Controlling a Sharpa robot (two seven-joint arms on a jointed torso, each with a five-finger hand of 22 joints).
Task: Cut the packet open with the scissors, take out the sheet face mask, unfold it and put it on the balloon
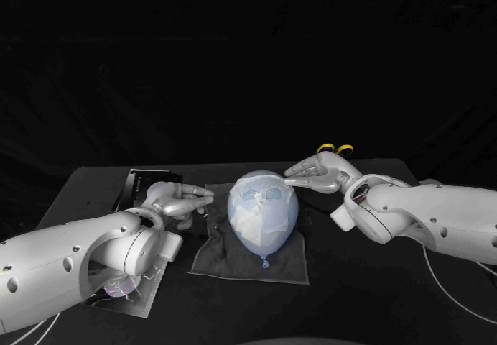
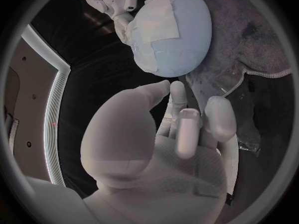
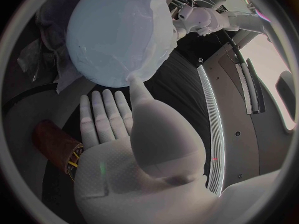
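Observation:
A pale blue balloon [image 1: 263,210] lies on a grey cloth [image 1: 246,259] at the table's middle, knot toward me. The white sheet mask [image 2: 157,27] lies draped over the balloon [image 2: 181,40], one flap folded on top. My right hand [image 1: 316,175] is at the balloon's far right side, and its thumb [image 3: 136,87] presses the mask's edge [image 3: 124,35] while the fingers stay spread. My left hand [image 1: 178,199] hovers by the balloon's left side with loosely bent fingers [image 2: 181,114], holding nothing and a little apart from it. Behind the right hand stand the yellow-handled scissors [image 1: 335,148] in a brown cup.
A dark packet [image 1: 148,180] lies at the back left beyond my left hand. Clear film and scraps [image 1: 122,289] sit at the front left under my left arm. The cloth's hem [image 2: 261,74] curls up on the table.

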